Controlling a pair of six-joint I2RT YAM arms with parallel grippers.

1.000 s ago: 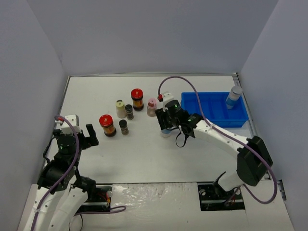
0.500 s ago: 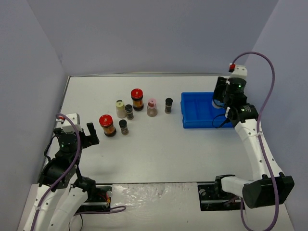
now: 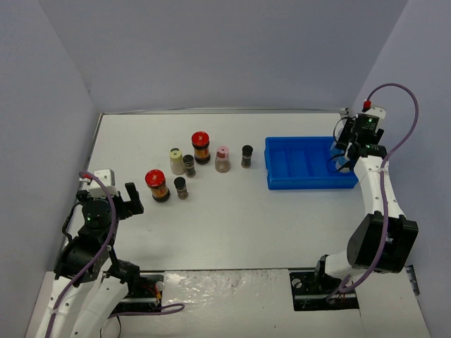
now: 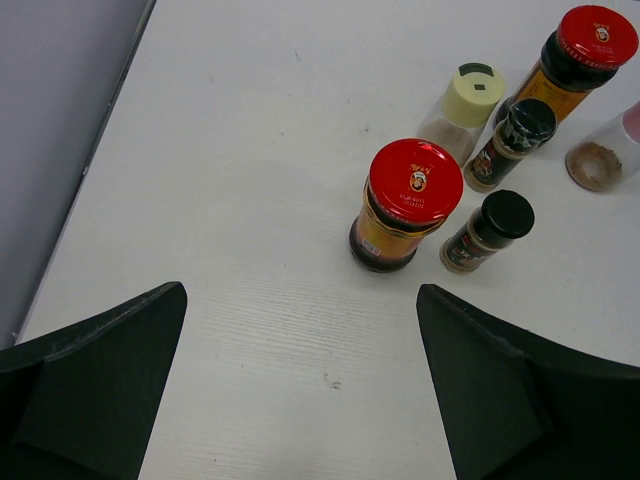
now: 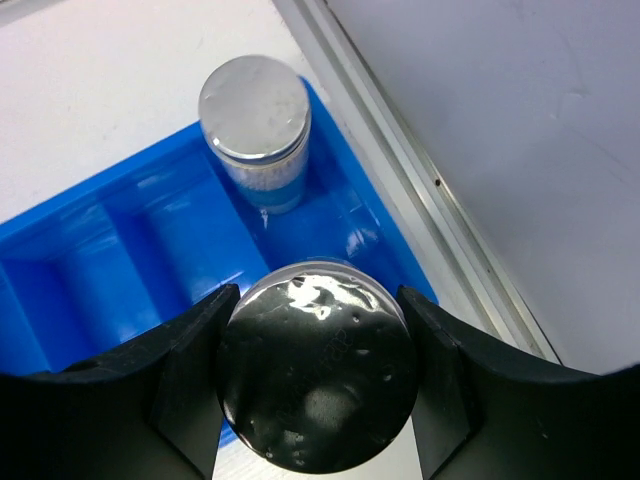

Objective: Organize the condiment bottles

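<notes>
My right gripper (image 3: pixel 344 155) is shut on a silver-lidded jar (image 5: pixel 318 375) over the right end of the blue tray (image 3: pixel 303 169). A second silver-lidded, blue-labelled jar (image 5: pixel 255 125) stands in the tray just beyond it. On the table stand two red-lidded dark sauce jars (image 3: pixel 156 183) (image 3: pixel 201 146), a cream jar (image 3: pixel 176 159), a pink-capped jar (image 3: pixel 223 158) and three tiny black-capped jars (image 3: pixel 181 186) (image 3: pixel 189 164) (image 3: pixel 247 155). My left gripper (image 3: pixel 132 198) is open and empty, near the closer red-lidded jar (image 4: pixel 410 205).
The tray's other compartments (image 5: pixel 90 250) hold nothing. A metal rail (image 5: pixel 400 160) and the grey wall run right beside the tray's right end. Grey walls close the table on the left and at the back.
My right arm has swung from the middle of the table to the tray's right end, carrying the silver-lidded jar. The black-capped jar by the pink-capped one has come into view. The left arm is still.
</notes>
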